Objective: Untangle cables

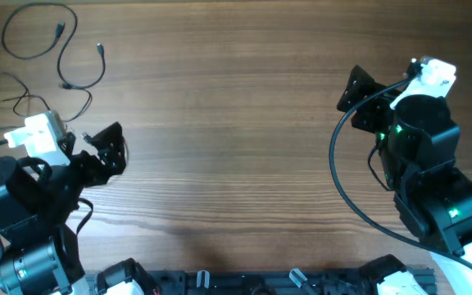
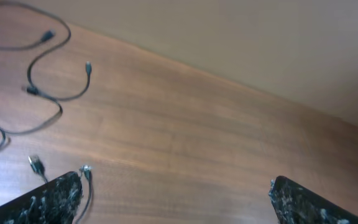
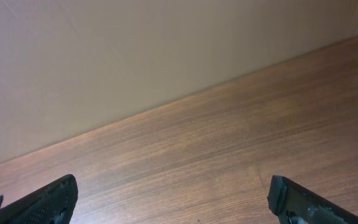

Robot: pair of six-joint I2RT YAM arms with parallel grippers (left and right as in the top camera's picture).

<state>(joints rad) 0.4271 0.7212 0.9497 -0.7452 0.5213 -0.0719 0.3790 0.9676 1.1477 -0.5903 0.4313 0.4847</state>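
- We see the cables (image 1: 65, 85) lying loose on the wooden table (image 1: 236, 147) in its far left corner. They are spread out as thin black loops and curls, not bunched together.
- From overhead, one wide loop sits farthest back. Curlier strands with small plug ends trail from it towards the left arm.
- The left gripper (image 1: 111, 149) sits just on the near side of those strands, with its jaws spread wide and nothing between them.
- In the left wrist view, most of the cords lie ahead of the fingers (image 2: 58, 196) and off to the left. The bare wood between the two fingertips has no cord on it.
- Two plug ends (image 2: 86, 169) lie closest, just beside the left-hand finger in that view. One thin strand runs down along the finger's inner edge, and we cannot tell whether it touches.
- The right gripper (image 1: 360, 97) is on the opposite side of the table, well away from the cables. Its jaws are also spread wide and hold nothing.
- The right wrist view shows both of its fingers (image 3: 51, 199) at the lower corners. Plain wood lies between them and a beige wall (image 3: 135, 62) stands beyond.
- Neither pincer holds a cord, and the whole set rests on the tabletop.
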